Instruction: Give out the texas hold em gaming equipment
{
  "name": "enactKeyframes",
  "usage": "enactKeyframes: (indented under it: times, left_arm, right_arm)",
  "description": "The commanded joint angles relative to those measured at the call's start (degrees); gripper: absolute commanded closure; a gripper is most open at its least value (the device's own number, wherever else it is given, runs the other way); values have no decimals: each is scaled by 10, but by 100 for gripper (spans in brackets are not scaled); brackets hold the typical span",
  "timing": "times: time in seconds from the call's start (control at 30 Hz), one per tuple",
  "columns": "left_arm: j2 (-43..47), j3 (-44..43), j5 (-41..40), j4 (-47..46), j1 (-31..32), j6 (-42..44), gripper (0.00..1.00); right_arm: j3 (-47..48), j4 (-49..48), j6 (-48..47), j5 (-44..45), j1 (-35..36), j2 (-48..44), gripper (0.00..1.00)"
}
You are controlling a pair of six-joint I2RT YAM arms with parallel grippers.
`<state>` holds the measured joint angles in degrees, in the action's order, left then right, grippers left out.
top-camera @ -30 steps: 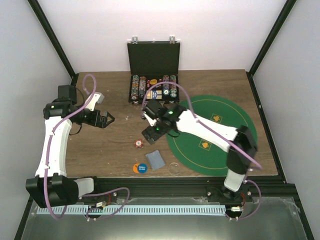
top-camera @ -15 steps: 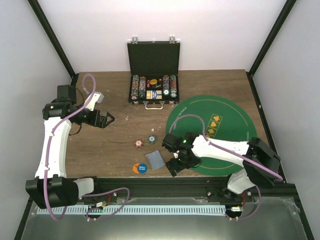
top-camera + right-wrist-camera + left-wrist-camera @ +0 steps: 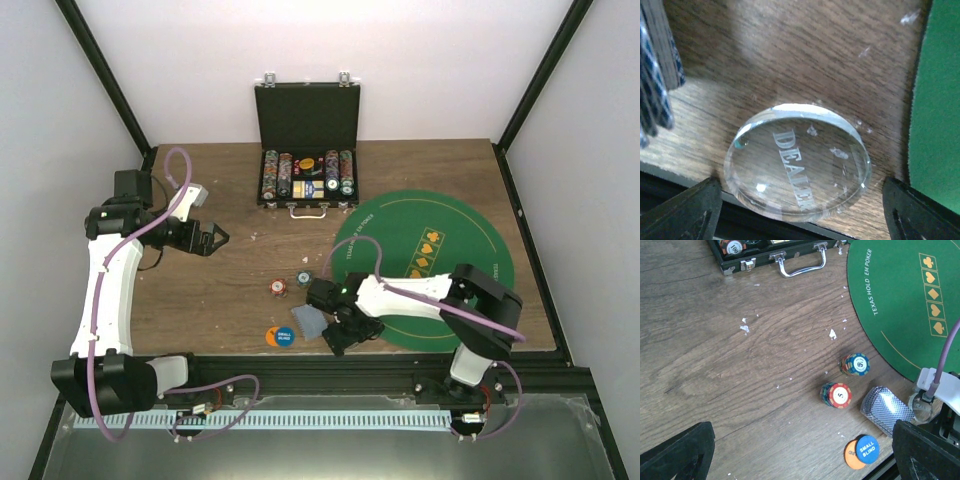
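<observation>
My right gripper (image 3: 800, 207) is spread either side of the clear dealer button (image 3: 797, 167), which lies flat on the wood near the front edge and is not yet gripped. The red chip stack (image 3: 836, 394), teal chip stack (image 3: 855, 364), cards (image 3: 886, 409) and blind discs (image 3: 862, 451) are out. The case (image 3: 306, 118) holds the rest. My left gripper (image 3: 800, 450) hangs spread, empty.

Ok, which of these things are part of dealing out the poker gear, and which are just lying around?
Job: dealer disc, cards, red chips, teal chips, blue disc, orange disc, case, mat.
Lying about: white scraps.
</observation>
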<state>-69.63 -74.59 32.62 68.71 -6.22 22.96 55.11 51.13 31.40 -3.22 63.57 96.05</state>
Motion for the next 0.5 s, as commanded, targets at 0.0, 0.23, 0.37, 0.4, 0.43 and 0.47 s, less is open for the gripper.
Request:
enactKeyframes:
  times: [0.0, 0.23, 0.37, 0.4, 0.43, 0.47]
  left_arm:
    - [5, -8, 6, 1, 1, 8, 2]
    - [4, -2, 5, -2, 1, 8, 2]
    - [4, 0, 4, -2, 1, 9, 2]
    - [3, 0, 3, -1, 1, 10, 2]
    - [3, 0, 3, -2, 1, 9, 2]
    - [2, -1, 3, -2, 1, 9, 2]
  right_arm:
    - [16, -9, 9, 28, 16, 28, 15]
    - [17, -29, 6, 26, 22, 43, 35]
    - [19, -22, 4, 29, 21, 35, 52]
    - [20, -14, 5, 31, 22, 31, 55]
    - [21, -7, 5, 32, 21, 25, 58]
    - [22, 2, 5, 33, 22, 18, 60]
